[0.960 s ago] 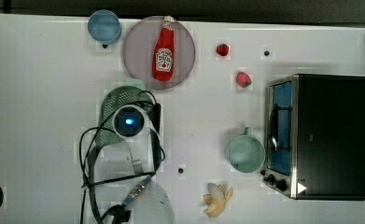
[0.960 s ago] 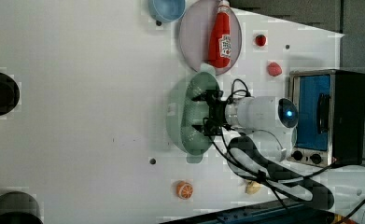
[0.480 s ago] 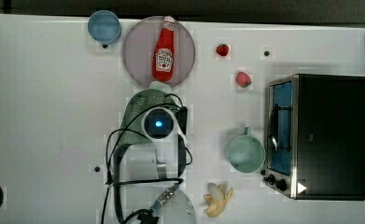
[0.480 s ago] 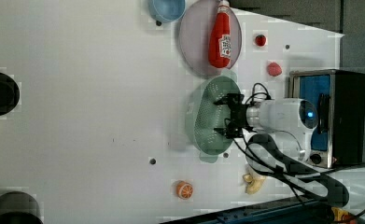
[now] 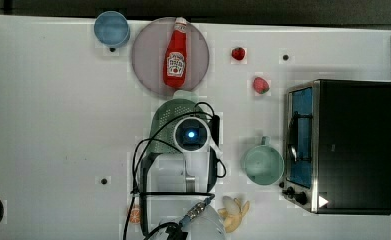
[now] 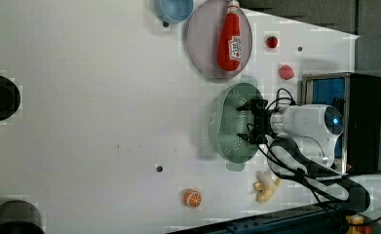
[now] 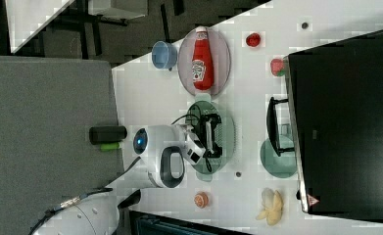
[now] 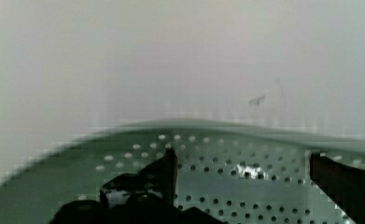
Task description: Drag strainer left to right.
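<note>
I work over a white table (image 5: 48, 125) with dark floor beyond its edge. My gripper (image 6: 256, 122), fingers spread wide, sits inside the strainer (image 6: 229, 126) just below the plate (image 5: 148, 55); my arm hides much of it in the top view.

A pale mint-green oblong plastic strainer (image 6: 229, 124), dotted with rows of small holes, is seen on the white table (image 5: 48, 115), and the same mint green is shown by the round mug (image 5: 262, 165). A red ketchup bottle with a white label (image 5: 175, 60) is laid on a round grey-mauve plate (image 5: 145, 60). A light blue bowl (image 5: 111, 28), two red strawberries (image 5: 261, 85), a yellow banana (image 5: 233, 211) and a black oven with a blue window (image 5: 348, 145) are also seen.
</note>
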{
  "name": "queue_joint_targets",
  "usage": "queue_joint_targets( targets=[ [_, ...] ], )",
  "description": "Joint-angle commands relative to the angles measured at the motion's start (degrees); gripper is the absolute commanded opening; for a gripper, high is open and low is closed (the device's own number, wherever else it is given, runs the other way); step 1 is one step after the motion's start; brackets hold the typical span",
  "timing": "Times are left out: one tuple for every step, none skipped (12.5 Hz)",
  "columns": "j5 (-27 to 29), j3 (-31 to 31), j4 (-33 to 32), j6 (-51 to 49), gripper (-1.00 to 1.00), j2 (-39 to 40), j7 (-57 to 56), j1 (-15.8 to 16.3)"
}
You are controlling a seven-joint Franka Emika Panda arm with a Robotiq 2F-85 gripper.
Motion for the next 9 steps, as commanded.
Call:
queue_joint_targets(
  targets=[
    [1.3, -6.1, -0.3, 0.1, 1.0, -0.9, -9.7, -0.6],
    [1.3, -7.4, -0.3, 0.1, 1.0, -0.9, -10.8, -0.6],
    [1.3, -8.5, -0.2, 0.1, 1.0, -0.9, -11.6, -0.7],
    [1.2, -9.5, -0.2, 0.2, 1.0, -0.9, -12.3, -0.7],
    [1.2, -10.1, -0.2, 0.1, 1.0, -0.9, -12.9, -0.7],
    [1.1, -10.1, 0.0, 0.2, 1.0, -1.0, -13.5, -0.7],
    [1.0, -10.3, 0.3, 0.0, 1.0, -1.3, -13.7, -0.7],
    [0.9, -9.7, 0.4, -0.2, 1.0, -2.1, -15.4, -0.7],
    [0.9, -8.4, 0.4, -1.0, 1.0, -3.6, -18.4, -0.7]
  ],
)
